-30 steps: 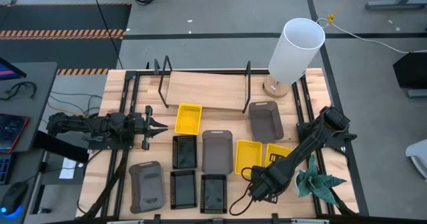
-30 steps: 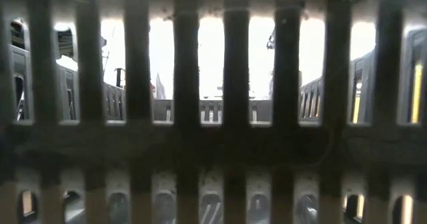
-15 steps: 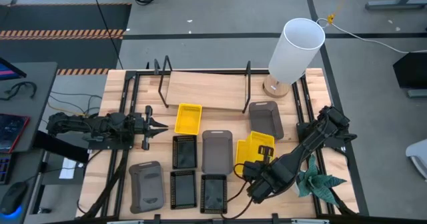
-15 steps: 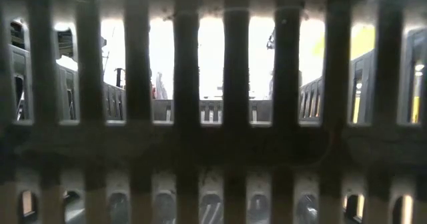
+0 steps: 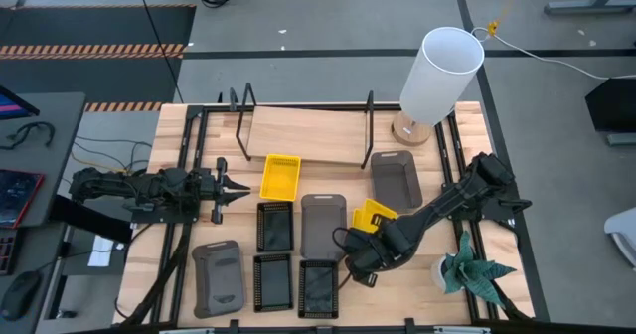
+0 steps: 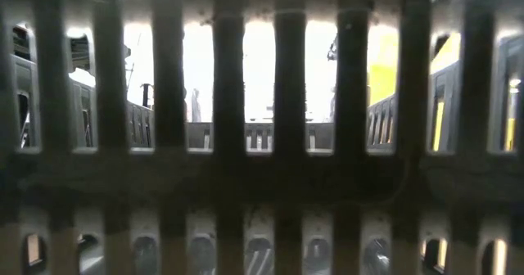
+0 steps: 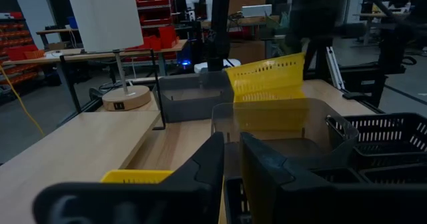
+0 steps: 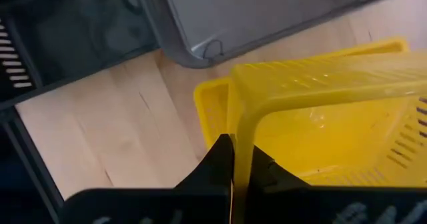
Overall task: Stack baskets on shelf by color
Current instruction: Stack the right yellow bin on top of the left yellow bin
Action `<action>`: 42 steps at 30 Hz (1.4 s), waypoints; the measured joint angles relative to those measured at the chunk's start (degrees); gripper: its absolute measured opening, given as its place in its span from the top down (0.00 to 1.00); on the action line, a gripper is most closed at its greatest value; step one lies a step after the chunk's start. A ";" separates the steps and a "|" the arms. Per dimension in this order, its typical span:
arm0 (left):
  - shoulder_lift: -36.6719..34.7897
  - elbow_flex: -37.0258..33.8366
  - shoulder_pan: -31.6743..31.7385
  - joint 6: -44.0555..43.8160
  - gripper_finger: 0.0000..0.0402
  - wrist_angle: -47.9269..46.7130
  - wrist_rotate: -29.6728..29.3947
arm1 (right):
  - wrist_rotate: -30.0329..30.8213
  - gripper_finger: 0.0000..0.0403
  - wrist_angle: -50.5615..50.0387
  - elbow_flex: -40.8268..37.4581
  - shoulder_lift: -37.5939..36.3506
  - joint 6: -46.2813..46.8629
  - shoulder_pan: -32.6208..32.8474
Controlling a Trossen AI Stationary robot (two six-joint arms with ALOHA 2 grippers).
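My right gripper is shut on a yellow basket, which hangs tilted over a second yellow basket lying on the table. A third yellow basket lies in front of the shelf, a light board between black wire frames. Grey baskets and black mesh baskets lie flat on the tabletop. My left gripper waits level at the table's left, narrowly open and empty. My right gripper pinches the yellow basket's end wall at its rim between its two fingers, one inside the basket and one outside. The fingers come steeply from above. The basket is lifted clear and tilted, hanging over the yellow basket below.
A white-shaded lamp stands at the far right corner and a small potted plant at the near right. A black mesh wall fills the low view. Bare wood shows to the right of the yellow baskets.
My right gripper has gone toward the table's left and risen a little, turning steeper. The yellow basket it holds has left the tabletop, tipped up, and now hangs over the other yellow basket that lay to its left.
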 joint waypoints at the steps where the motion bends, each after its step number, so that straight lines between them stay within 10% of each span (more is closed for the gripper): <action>1: 0.00 0.02 0.00 -0.01 0.87 0.01 0.00 | -0.35 0.99 -0.02 -0.23 0.00 0.88 -0.06; 27: 0.00 0.01 0.02 -0.01 0.86 0.01 0.00 | -5.51 0.98 3.46 -6.84 -0.02 7.37 1.38; 42: 0.01 -0.01 0.01 -0.01 0.87 0.01 -0.01 | -6.89 0.78 2.89 -6.56 -0.02 6.51 1.25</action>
